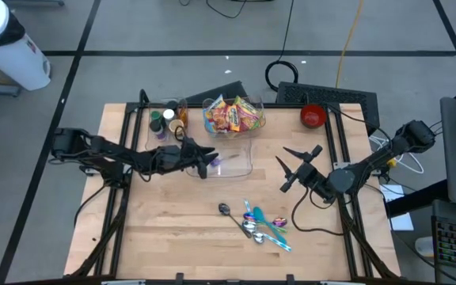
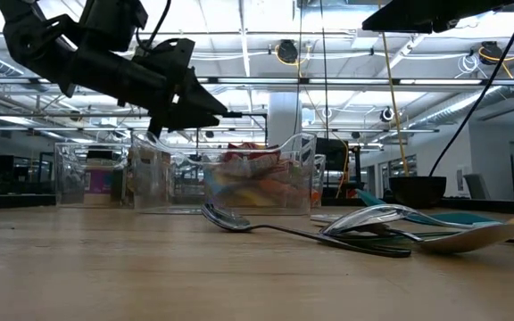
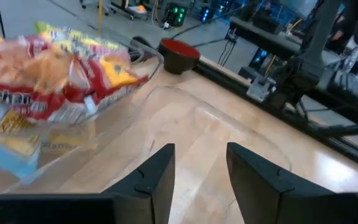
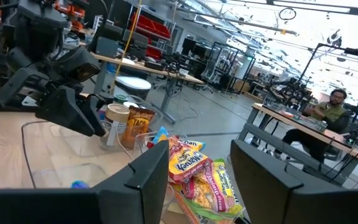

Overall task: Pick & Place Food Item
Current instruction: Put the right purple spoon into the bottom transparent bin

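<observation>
Left gripper [image 1: 210, 164] hovering over the clear tray [image 1: 240, 168], fingers spread, gripping nothing. Right gripper [image 1: 298, 168] beside that tray, fingers apart, likewise bare. Behind the tray, clear bin [image 1: 233, 115] heaped with snack packets [image 1: 229, 115]. Red bowl [image 1: 313, 115] beyond.

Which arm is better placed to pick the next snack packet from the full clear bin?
Probably the left. Its pincer hangs open over the clear plastic tray, right beside the clear bin of colourful snack packets. The right pincer waits open, farther away.
</observation>
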